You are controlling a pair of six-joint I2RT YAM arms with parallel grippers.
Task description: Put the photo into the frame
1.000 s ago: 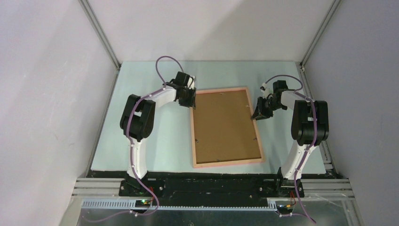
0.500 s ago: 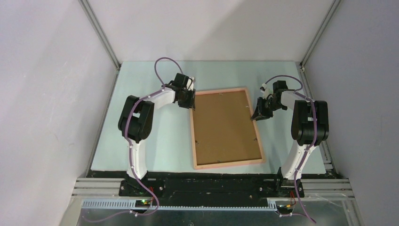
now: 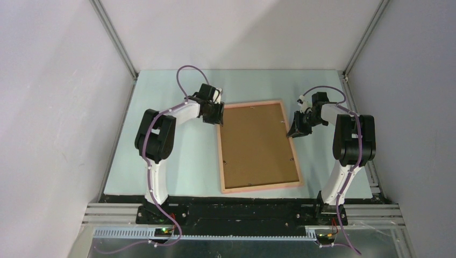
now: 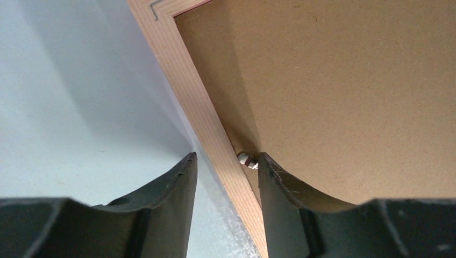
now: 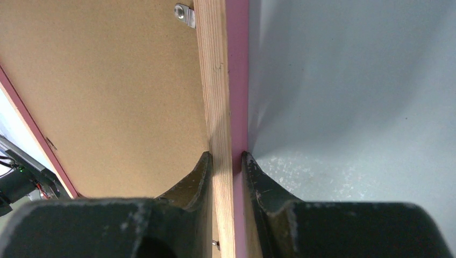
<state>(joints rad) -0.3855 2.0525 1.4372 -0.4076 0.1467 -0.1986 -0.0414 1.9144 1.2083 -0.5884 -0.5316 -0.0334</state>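
While two arms stood bolted at the bottom edge of the top view, the left arm [image 3: 156,134] and the right arm [image 3: 352,140], one frame [image 3: 261,187] lay flat on the pale table [image 3: 161,161] between them, at the middle of the view. It lay back side up, and one brown backing board [image 3: 257,142] filled its opening. Its long axis ran from the bottom of the view toward the top, slightly askew, with a short rail at each end.

Farther up, the two grippers met its long rails. The right gripper [image 3: 296,130] pinched the right rail between both fingers [image 5: 196,177], below a metal clip [image 5: 184,14]. The left gripper [image 4: 226,156] straddled the left rail near the upper left corner. Its fingers were spread, the outer one over the table clear of the wood, the inner one beside a small metal tab [image 4: 244,158].
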